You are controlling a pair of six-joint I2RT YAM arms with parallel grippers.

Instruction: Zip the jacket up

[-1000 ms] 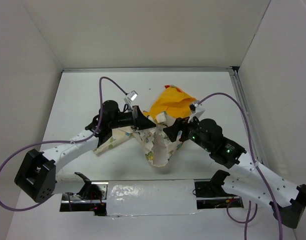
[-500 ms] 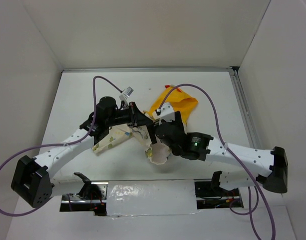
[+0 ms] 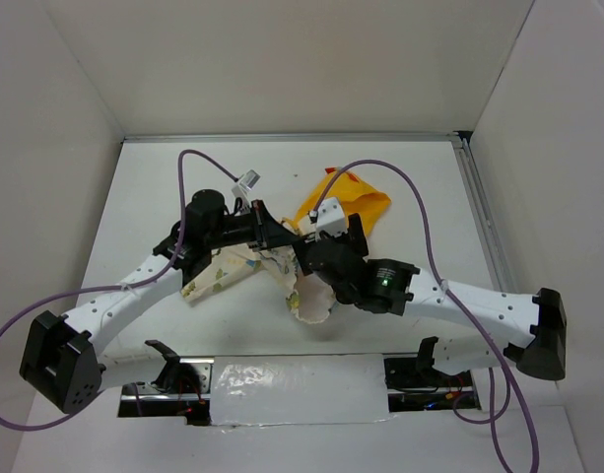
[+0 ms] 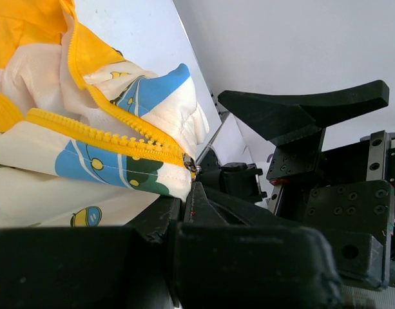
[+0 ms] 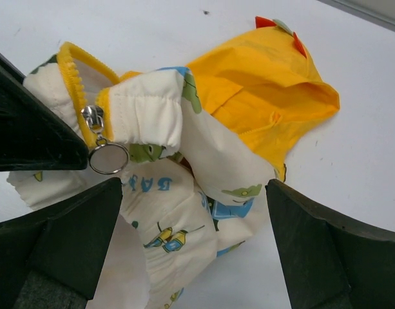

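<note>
The jacket (image 3: pixel 316 296) lies crumpled mid-table, cream with cartoon prints, its orange-yellow hood (image 3: pixel 349 200) toward the back. My left gripper (image 3: pixel 277 237) is shut on the jacket's hem (image 4: pixel 174 183) at the end of the yellow zipper teeth (image 4: pixel 100 135), lifting it. My right gripper (image 3: pixel 309 258) hovers just right of it, open wide. In the right wrist view its fingers (image 5: pixel 62 238) straddle the cream fabric (image 5: pixel 178 219). The silver zipper slider (image 5: pixel 93 119) and its pull ring (image 5: pixel 108 158) hang beside the left finger, untouched.
The white table (image 3: pixel 154 187) is boxed in by white walls at the back and both sides. A metal rail (image 3: pixel 479 222) runs along the right edge. A silvery strip (image 3: pixel 297 386) covers the near edge between the arm bases. Purple cables (image 3: pixel 420 227) loop over both arms.
My right arm has swung left and in over the jacket, right next to the left gripper, and its jaws opened wider. The left gripper stays shut on the hem, shifted slightly left.
</note>
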